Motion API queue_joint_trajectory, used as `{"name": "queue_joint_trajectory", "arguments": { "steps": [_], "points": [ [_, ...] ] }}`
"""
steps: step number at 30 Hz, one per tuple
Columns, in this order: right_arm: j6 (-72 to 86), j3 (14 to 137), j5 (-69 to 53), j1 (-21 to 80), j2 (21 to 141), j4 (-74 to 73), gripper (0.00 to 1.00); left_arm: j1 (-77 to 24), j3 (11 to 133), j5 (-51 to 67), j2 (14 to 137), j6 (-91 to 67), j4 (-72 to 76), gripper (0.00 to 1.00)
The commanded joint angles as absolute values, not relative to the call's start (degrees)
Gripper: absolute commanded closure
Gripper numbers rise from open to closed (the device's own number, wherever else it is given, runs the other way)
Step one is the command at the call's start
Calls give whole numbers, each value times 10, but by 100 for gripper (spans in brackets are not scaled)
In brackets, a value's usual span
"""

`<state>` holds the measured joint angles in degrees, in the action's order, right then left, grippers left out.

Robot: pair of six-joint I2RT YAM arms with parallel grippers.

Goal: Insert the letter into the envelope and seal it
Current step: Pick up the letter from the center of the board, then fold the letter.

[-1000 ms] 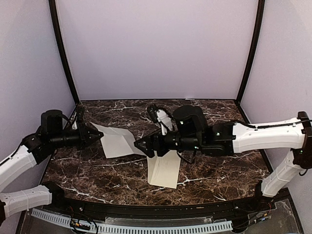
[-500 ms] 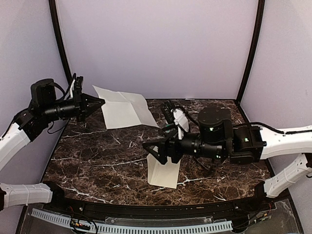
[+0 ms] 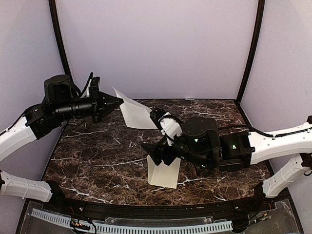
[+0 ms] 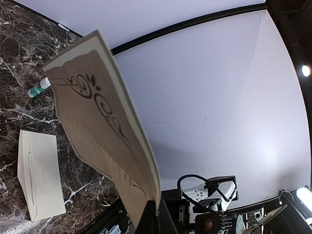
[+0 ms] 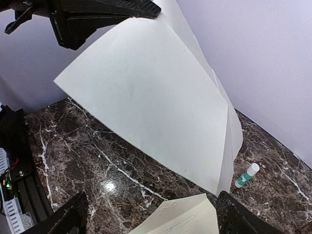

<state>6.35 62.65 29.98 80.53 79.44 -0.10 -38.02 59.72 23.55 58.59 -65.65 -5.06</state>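
The left gripper (image 3: pixel 118 102) is clamped tight on one edge of the letter (image 3: pixel 135 113) and holds it in the air above the far left part of the table (image 3: pixel 97 161), with the sheet standing out edge-on towards the right arm. The paper looks thin and very light. A crease runs down it, and one face carries a dark swirl print (visible only from the left wrist). Judged from how it hangs, it will flop and twist on a one-edge pinch, so a second hold should go on the free edge opposite the left fingers, close to the crease where the sheet is a little stiffer. Squeezing it mid-sheet would probably crumple it. The right gripper (image 3: pixel 152 155) has its fingers spread wide with nothing between them, and it hovers well above the envelope (image 3: pixel 163 175), which lies flat on the table near the front. The envelope appears stiffer than the letter but lies flush on polished stone, so it is likely to slide rather than lift. Its pointed flap looks like the best place to catch it. A small green-and-white glue stick (image 5: pixel 247 175) lies further back on the table.
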Motion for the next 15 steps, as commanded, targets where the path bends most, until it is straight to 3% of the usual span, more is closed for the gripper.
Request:
{"name": "queue_joint_trajectory", "arguments": {
  "steps": [1, 15],
  "points": [
    [8, 636, 367, 810, 800, 20, 12, -427, 629, 189, 604, -678, -29, 100],
    [-28, 638, 456, 810, 805, 30, 13, -466, 634, 166, 610, -675, -34, 100]
  ]
}}
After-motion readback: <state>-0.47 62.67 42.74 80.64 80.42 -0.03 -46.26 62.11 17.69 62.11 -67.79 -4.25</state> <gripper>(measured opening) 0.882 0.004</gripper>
